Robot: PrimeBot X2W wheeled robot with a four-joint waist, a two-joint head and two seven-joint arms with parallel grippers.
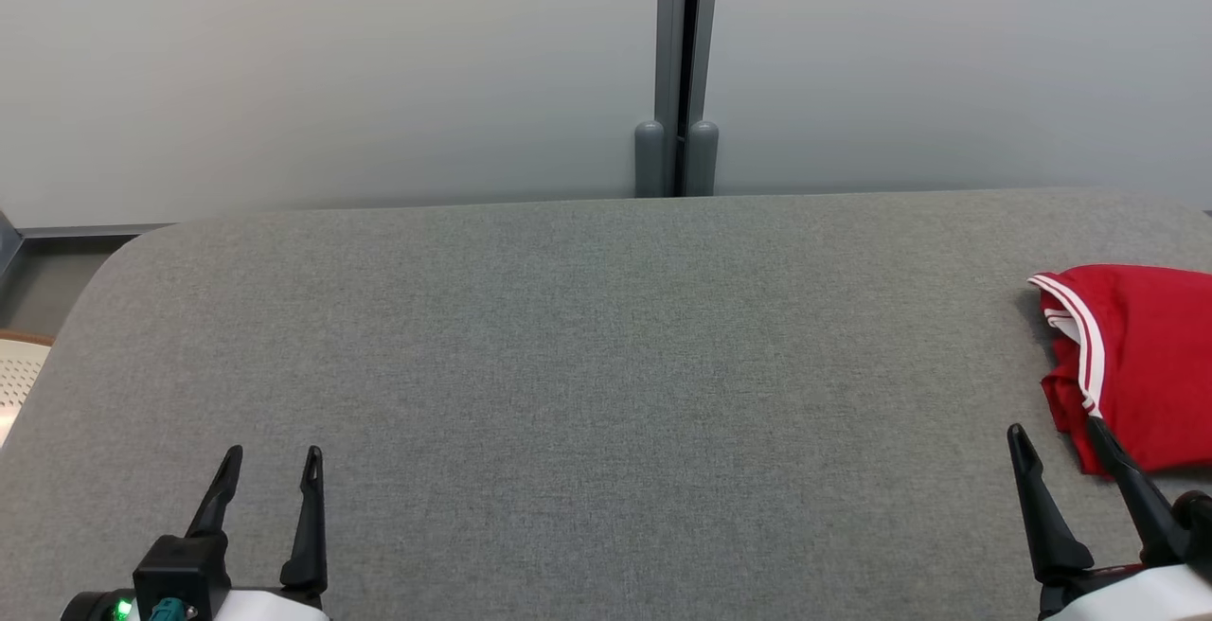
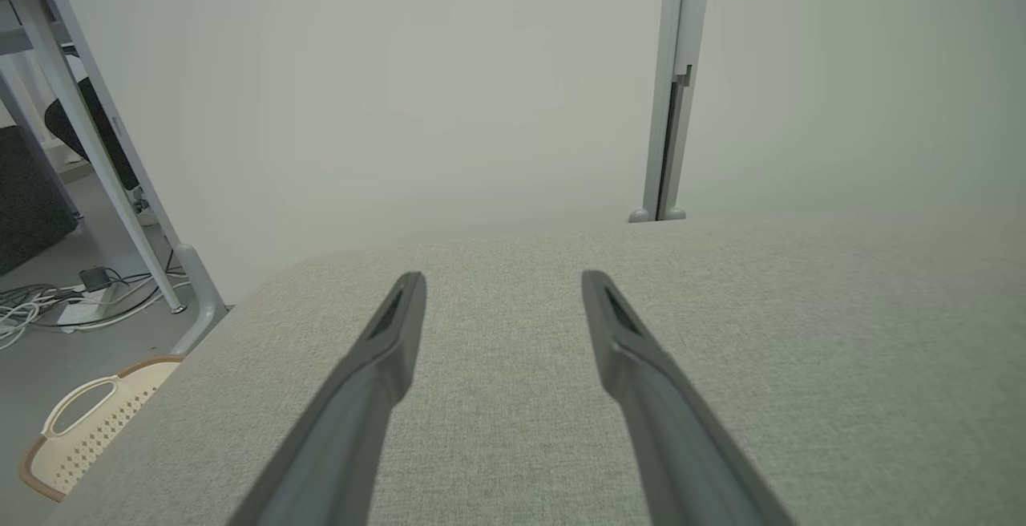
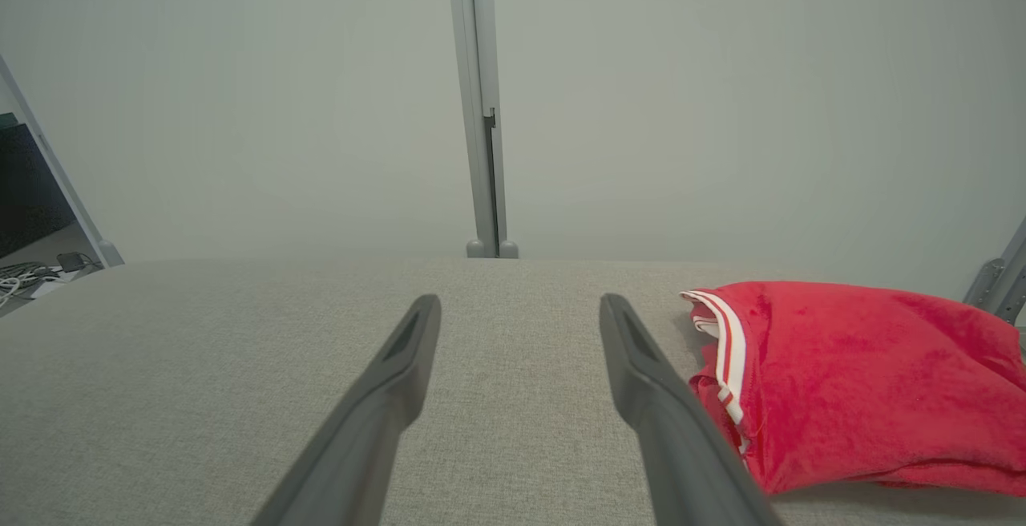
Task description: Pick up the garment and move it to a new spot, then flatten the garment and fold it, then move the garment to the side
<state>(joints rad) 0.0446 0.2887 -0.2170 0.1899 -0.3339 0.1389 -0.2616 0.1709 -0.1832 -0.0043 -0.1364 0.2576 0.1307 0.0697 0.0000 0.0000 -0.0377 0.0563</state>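
The red garment (image 1: pixel 1136 356) lies at the far right of the grey cloth-covered surface (image 1: pixel 568 365), partly cut off by the edge of the head view. It is a compact bundle with a white-striped hem turned towards the middle, and the rest of the surface is bare. The left jaws stand wide open and empty over the near left corner. The right jaws are also wide open and hold nothing, just beside the garment's near corner.

The bundle looks loosely doubled over rather than neatly squared. It could be a fold already set aside, or a heap not yet picked up; the pictures do not settle which. If it is a heap, every step of the task remains.

No brand, label or writing can be read on the garment, the surface or the cream basket (image 2: pixel 88 422) on the floor.
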